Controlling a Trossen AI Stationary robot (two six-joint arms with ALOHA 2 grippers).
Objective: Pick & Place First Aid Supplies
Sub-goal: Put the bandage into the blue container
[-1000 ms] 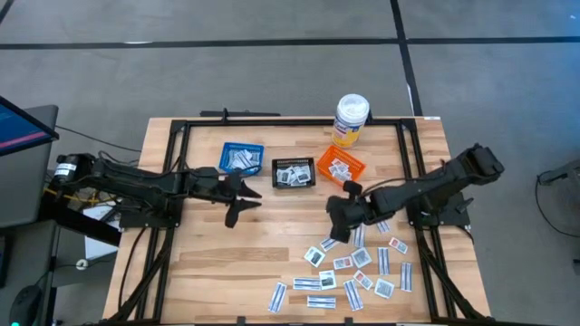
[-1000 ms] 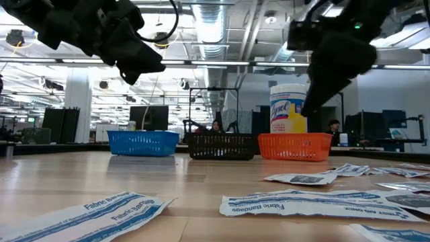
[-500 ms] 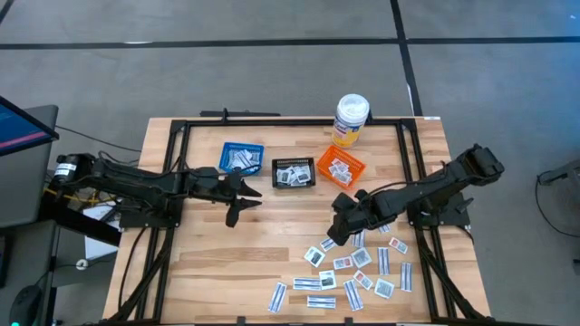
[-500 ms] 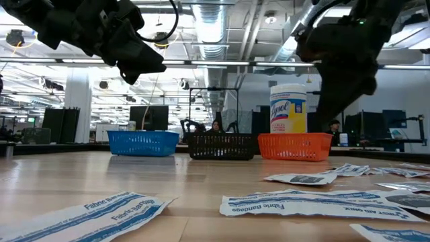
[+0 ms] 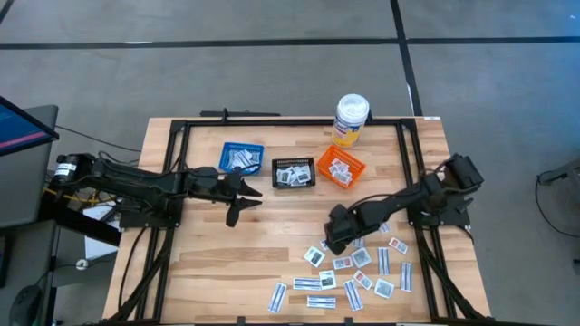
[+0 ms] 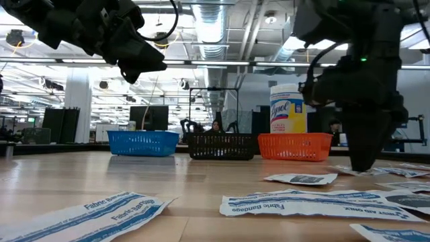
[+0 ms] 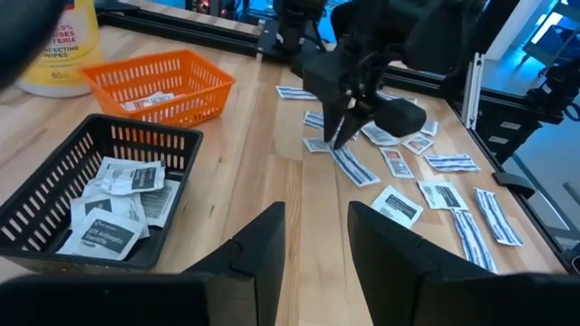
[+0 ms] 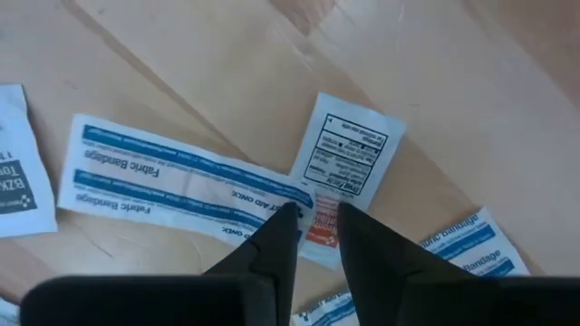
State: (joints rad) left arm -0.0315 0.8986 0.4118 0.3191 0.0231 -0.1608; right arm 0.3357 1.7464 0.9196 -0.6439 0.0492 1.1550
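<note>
Right gripper low over the scattered packets

Many small flat white paper packets [image 5: 353, 272] lie spread on the wooden table [image 5: 272, 226], at the near right side. A long white bandage strip with blue print [image 8: 181, 190] lies touching a small square white packet with dark print [image 8: 344, 154]. The right gripper [image 5: 333, 237] is low over the far edge of the pile, its two dark fingers [image 8: 272, 240] a narrow gap apart and holding nothing, tips right above where these two meet. Farther back stand three small baskets in a row: a blue plastic one [image 5: 241, 157], a black one [image 5: 294, 172] and an orange one [image 5: 340, 167], each with packets inside. A tall white bottle with a yellow label [image 5: 351, 119] stands behind them. The left gripper [image 5: 237, 197] waits above bare wood near the blue basket, fingers a little apart, empty.
</note>
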